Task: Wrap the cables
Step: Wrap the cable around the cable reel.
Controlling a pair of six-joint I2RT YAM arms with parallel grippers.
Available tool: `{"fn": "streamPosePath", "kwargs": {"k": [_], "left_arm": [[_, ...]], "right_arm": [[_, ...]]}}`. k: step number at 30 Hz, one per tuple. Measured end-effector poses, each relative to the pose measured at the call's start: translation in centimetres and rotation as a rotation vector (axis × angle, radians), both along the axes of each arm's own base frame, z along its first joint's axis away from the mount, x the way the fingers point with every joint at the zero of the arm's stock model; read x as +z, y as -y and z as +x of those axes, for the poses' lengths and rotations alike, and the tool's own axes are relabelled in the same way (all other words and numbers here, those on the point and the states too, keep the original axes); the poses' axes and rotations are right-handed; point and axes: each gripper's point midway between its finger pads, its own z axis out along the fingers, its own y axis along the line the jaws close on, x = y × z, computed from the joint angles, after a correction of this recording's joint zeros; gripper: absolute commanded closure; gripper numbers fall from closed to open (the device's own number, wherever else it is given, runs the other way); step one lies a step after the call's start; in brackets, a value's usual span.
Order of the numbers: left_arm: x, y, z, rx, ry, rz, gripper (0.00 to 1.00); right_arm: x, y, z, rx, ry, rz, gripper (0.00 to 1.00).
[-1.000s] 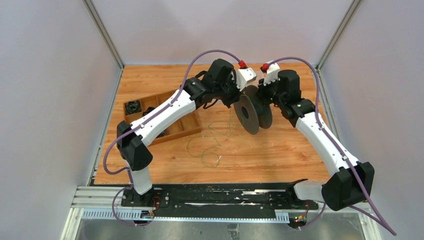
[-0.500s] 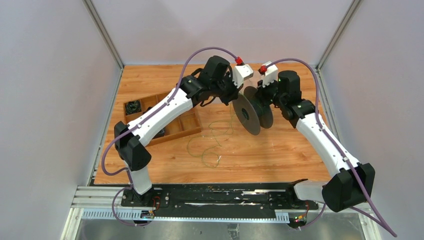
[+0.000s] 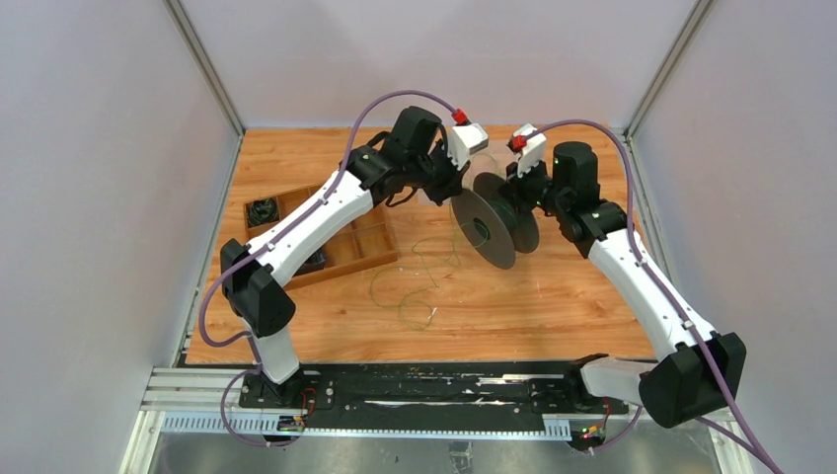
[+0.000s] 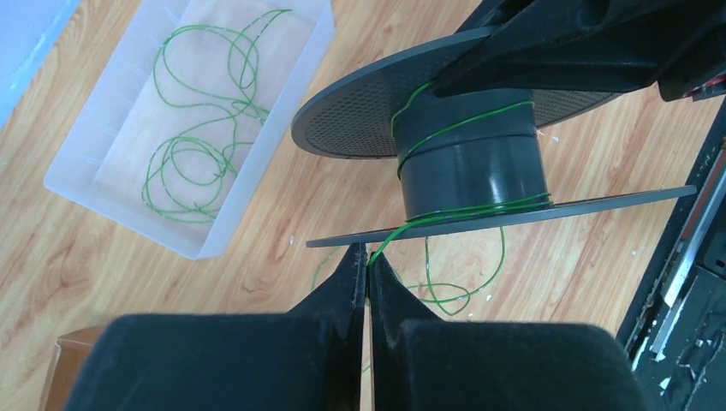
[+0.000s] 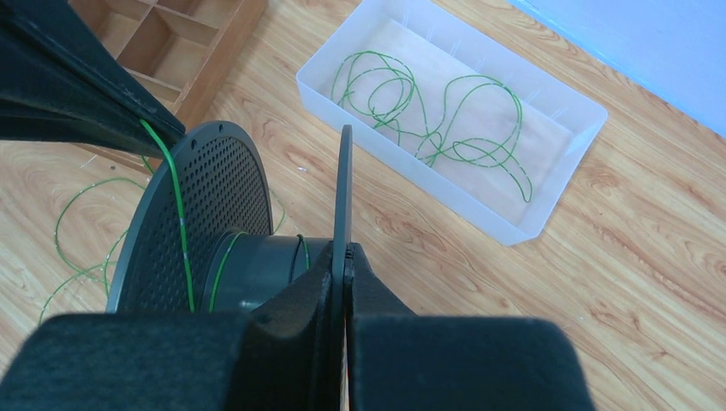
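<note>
A black spool point(image 3: 489, 227) with two wide flanges is held up over the table's middle back. My right gripper point(image 3: 523, 186) is shut on the edge of one flange point(image 5: 345, 188). A few turns of thin green cable point(image 4: 462, 122) lie round the hub point(image 5: 257, 270). My left gripper point(image 3: 446, 190) is shut on the cable strand point(image 4: 392, 238), which runs from its tips point(image 4: 368, 257) up to the spool. The rest of the cable lies in loose loops point(image 3: 419, 286) on the wood below.
A clear plastic bin point(image 5: 514, 231) with more green cable loops sits behind the spool; it also shows in the left wrist view point(image 4: 197, 244). A wooden divided tray point(image 3: 350, 259) stands at the left, with a black cord bundle point(image 3: 262, 210) in one compartment.
My left gripper has moved left and toward the back with the cable in it. The spool and my right gripper have turned slightly.
</note>
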Motion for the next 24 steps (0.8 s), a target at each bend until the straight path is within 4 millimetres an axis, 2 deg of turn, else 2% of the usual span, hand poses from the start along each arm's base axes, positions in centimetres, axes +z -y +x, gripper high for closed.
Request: {"fn": "streamPosePath", "kwargs": {"k": [8,13,19,24], "left_arm": [[-0.6,-1.0,-0.2,-0.012,-0.037,-0.013,0.98],[-1.5,-1.8,-0.1,-0.011,-0.064,-0.015,0.91],[-3.7,-4.6,1.3,0.068,-0.079,0.028,0.84],[-4.0,-5.7,1.9,0.101,-0.067,0.04,0.84]], "right_arm": [[0.0,-0.7,-0.6,0.061,-0.001,0.006,0.99],[-0.1,-1.1,-1.1,0.087,-0.016,0.015,0.99],[0.4,-1.2,-1.5,0.106,-0.027,0.024,0.99],[0.1,-0.8,-1.7,0.099,-0.05,0.019,0.99]]}}
